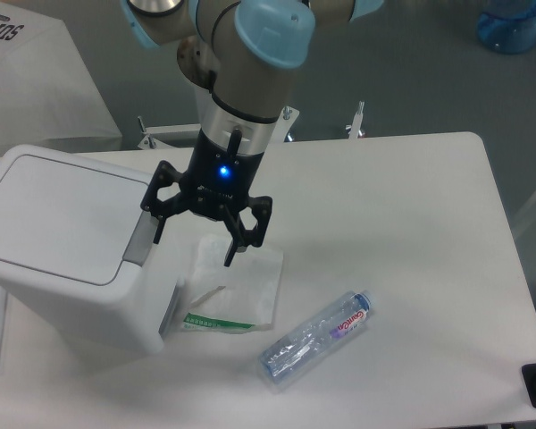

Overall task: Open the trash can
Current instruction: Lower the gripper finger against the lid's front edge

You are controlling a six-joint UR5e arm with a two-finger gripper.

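Lowest in view, a clear plastic bottle (315,338) lies on its side on the white table (411,223), well apart from the gripper (195,239). That gripper points down from the arm's wrist, its two black fingers spread wide and holding nothing; the left fingertip sits right at the grey latch (139,241) of the trash can (67,246), though contact cannot be judged. The other fingertip hangs over a white tissue packet (235,290) beside the bin. The trash can stands at the table's left edge, white, boxy, its flat lid closed.
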